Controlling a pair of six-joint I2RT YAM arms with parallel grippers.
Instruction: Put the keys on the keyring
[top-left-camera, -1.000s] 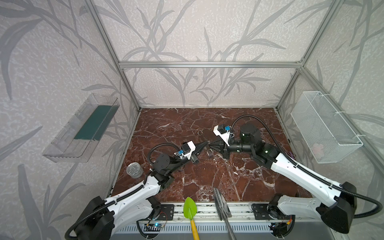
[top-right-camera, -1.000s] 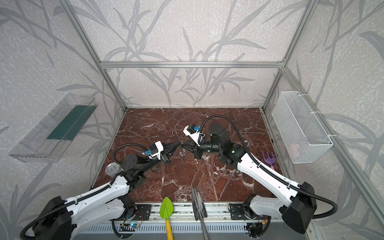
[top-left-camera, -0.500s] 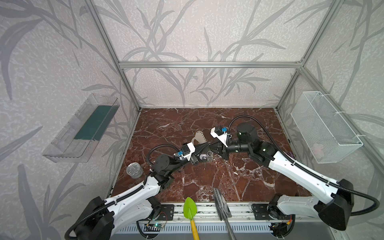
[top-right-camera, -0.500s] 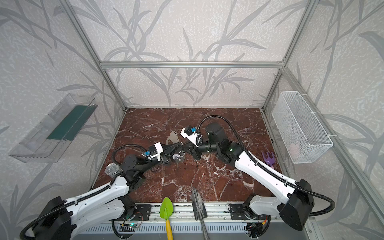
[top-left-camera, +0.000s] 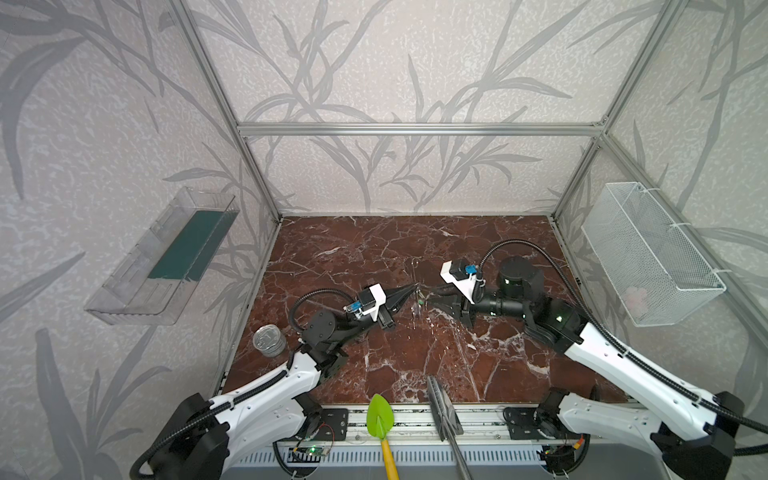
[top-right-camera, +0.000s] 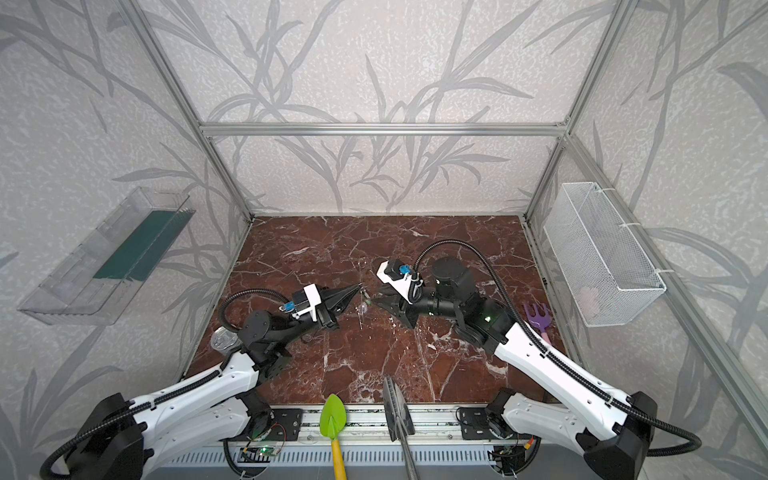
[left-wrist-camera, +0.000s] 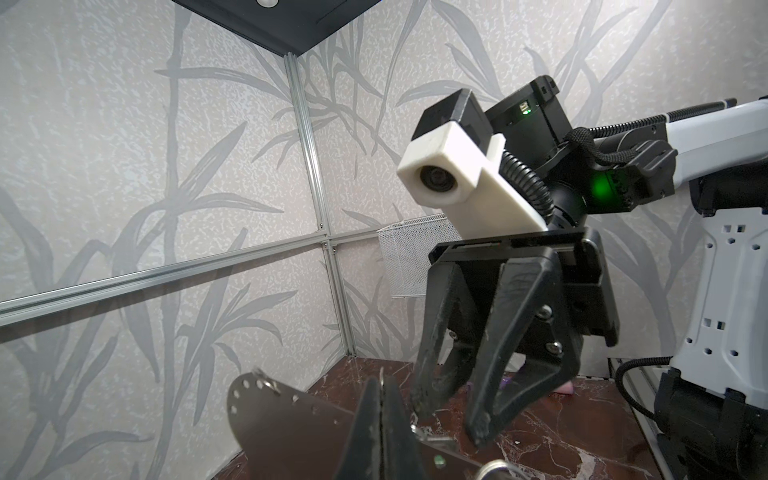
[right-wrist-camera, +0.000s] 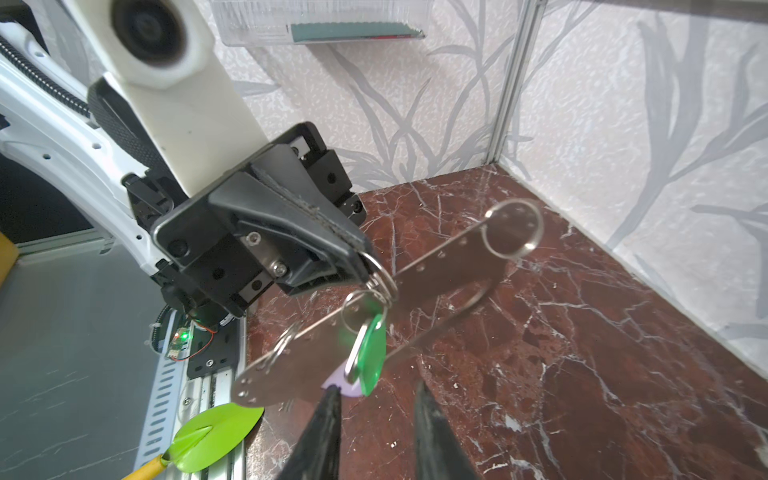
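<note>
In the right wrist view my left gripper (right-wrist-camera: 362, 254) is shut on a thin metal ring of the keyring (right-wrist-camera: 453, 257), whose flat grey tag hangs tilted above the marble floor. A green key (right-wrist-camera: 372, 353) and a lilac key (right-wrist-camera: 348, 385) dangle from linked rings just below that grip. My right gripper (right-wrist-camera: 376, 392) is open right under them, one fingertip (right-wrist-camera: 332, 395) at the lilac key's edge. In both top views the left gripper (top-left-camera: 415, 286) and right gripper (top-left-camera: 432, 299) face each other mid-floor, and the keys (top-right-camera: 364, 305) hang between them. The left wrist view shows the tag (left-wrist-camera: 286, 415) beside the shut jaws.
A round tin can (top-left-camera: 269, 340) stands at the floor's left edge. A green trowel (top-left-camera: 380, 419) and a dark tool (top-left-camera: 444, 411) lie on the front rail. A purple rake (top-right-camera: 538, 318) lies at the right. A wire basket (top-left-camera: 652, 253) and a clear bin (top-left-camera: 166, 257) hang on the side walls.
My right gripper has opened and drawn back a little to the right. The tag, seen flat half a second ago, now hangs edge-on from the left gripper, which stays shut.
</note>
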